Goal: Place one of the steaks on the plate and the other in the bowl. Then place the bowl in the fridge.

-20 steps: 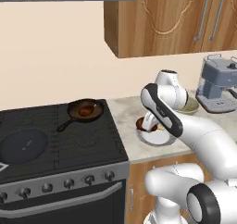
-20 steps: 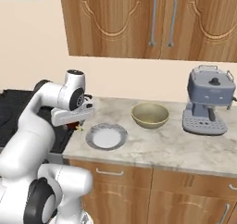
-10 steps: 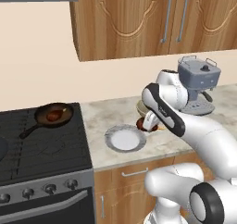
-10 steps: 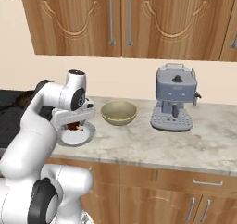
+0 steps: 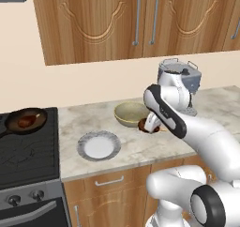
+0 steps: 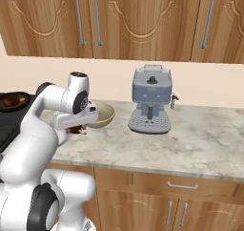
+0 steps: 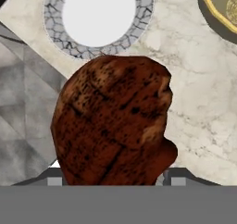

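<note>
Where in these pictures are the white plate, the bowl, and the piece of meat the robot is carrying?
plate (image 5: 98,146), left base view, on its white centre.
bowl (image 5: 130,114), left base view, on its yellowish inside.
steak (image 7: 113,119), hand view, on the middle of its browned surface, held in the gripper.

We see a robot arm (image 5: 187,127) made of smooth, glossy white shells, rounded and thick like padded sleeves. Where the segments meet, we see dark, nearly black rings at the joints, and one large round joint cap (image 5: 205,209) shows a white disc edged in black. In the right base view a short white cylinder topped by a dark cap (image 6: 77,75) stands at the wrist, above a boxy pale grey hand block (image 6: 76,118). We see no cables or screws on the shells, but small markings on the arm's dark band and the wrist's dark cap.
</note>
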